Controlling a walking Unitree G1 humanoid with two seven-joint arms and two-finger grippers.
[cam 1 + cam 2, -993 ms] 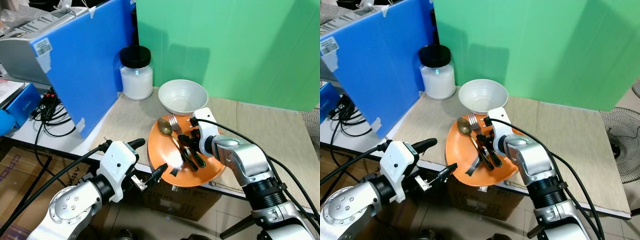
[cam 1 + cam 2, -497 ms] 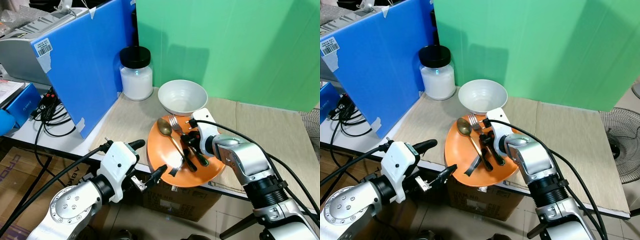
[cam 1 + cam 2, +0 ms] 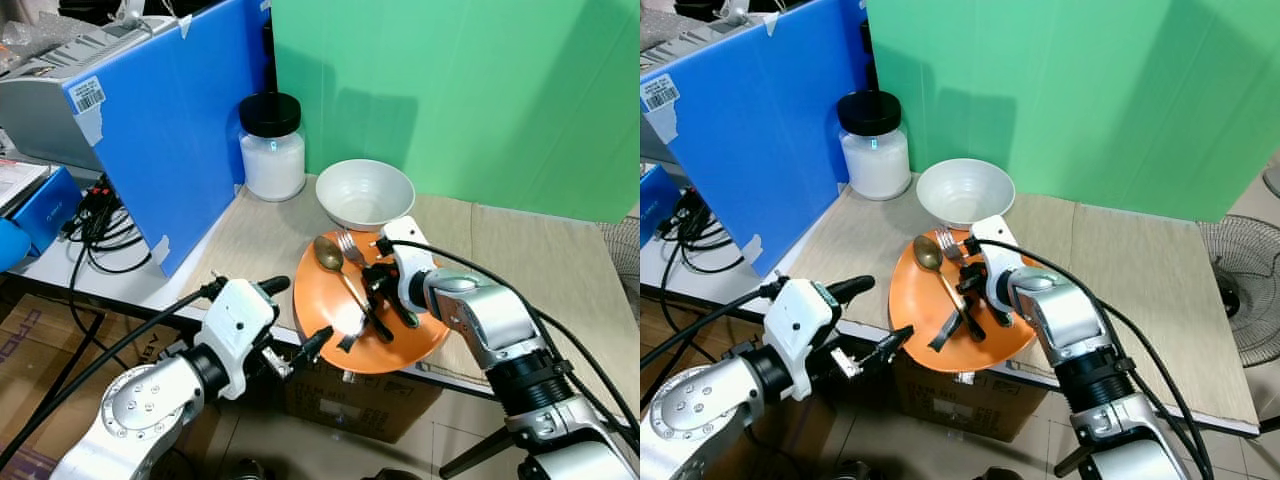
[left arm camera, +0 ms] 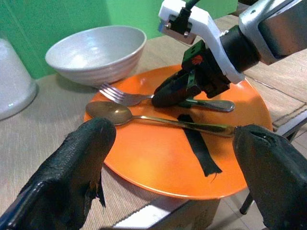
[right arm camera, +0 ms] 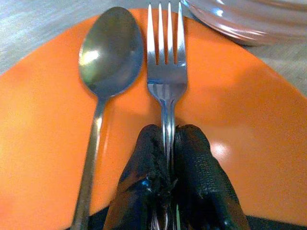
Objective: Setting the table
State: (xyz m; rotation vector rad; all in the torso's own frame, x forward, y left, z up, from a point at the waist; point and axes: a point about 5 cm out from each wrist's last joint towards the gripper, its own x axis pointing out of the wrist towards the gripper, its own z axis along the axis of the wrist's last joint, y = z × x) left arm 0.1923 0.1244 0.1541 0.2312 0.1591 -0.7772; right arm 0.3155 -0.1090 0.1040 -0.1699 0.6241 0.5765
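Two utensils lie on the orange plate (image 3: 402, 345): a spoon (image 5: 103, 76) and, just beside it, a fork (image 5: 166, 72) whose handle the right gripper (image 5: 169, 158) pinches, its end showing beyond. White bowl (image 3: 365, 193) sits at the plate's 12 o'clock. Left gripper (image 4: 172, 177) hovers spread wide off the table's (image 3: 540, 270) near edge, at the plate's 8 o'clock.

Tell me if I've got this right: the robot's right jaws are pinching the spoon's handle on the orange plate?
Not quite. The right gripper is shut on the fork, not the spoon, which lies untouched beside it on the orange plate. The right wrist view shows it.
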